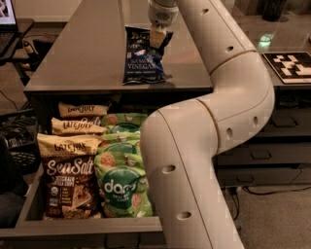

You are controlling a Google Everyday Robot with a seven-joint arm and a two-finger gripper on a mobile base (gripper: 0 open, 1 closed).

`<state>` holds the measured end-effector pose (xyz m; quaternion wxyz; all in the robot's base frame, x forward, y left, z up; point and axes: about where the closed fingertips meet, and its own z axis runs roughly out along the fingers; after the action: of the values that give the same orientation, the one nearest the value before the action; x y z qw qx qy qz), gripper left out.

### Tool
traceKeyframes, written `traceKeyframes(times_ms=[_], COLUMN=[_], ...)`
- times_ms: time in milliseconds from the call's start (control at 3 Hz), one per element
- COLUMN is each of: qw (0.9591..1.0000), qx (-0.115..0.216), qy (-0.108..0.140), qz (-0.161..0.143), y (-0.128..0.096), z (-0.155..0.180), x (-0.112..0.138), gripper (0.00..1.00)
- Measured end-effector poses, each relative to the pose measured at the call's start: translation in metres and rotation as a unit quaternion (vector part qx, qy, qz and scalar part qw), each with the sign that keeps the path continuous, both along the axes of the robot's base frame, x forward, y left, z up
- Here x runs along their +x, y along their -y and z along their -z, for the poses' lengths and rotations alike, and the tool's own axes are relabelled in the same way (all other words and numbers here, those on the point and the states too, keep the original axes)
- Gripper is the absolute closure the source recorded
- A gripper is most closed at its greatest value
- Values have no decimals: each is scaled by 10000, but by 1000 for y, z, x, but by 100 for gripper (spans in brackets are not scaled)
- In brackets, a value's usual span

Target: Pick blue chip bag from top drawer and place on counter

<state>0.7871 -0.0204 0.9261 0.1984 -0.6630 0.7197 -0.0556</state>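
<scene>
**Supervisor:** Report status.

**Operator:** Counter (82,58): I see the blue chip bag (143,61) on it, lower edge touching the slab near the front edge. Top drawer (87,226): open, with only green bags (121,187) and cream-topped bags (68,189) in view. Gripper (158,38): above the counter, letting go of the bag's top edge.

**Supervisor:** Steps remaining?

**Operator:** I judge only release and retract.

Dim room; carpet floor (279,221); narrow grey drawers (262,155) right; laptop (6,12) far left.
</scene>
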Motion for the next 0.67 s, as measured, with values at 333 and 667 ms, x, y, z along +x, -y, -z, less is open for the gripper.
traceKeyframes(times_ms=[333, 667], qw=[9999, 9998], qx=[47, 81], qy=[97, 163], qz=[-5, -7], y=[-4, -7], z=[2, 4], x=[7, 13], gripper=[59, 36])
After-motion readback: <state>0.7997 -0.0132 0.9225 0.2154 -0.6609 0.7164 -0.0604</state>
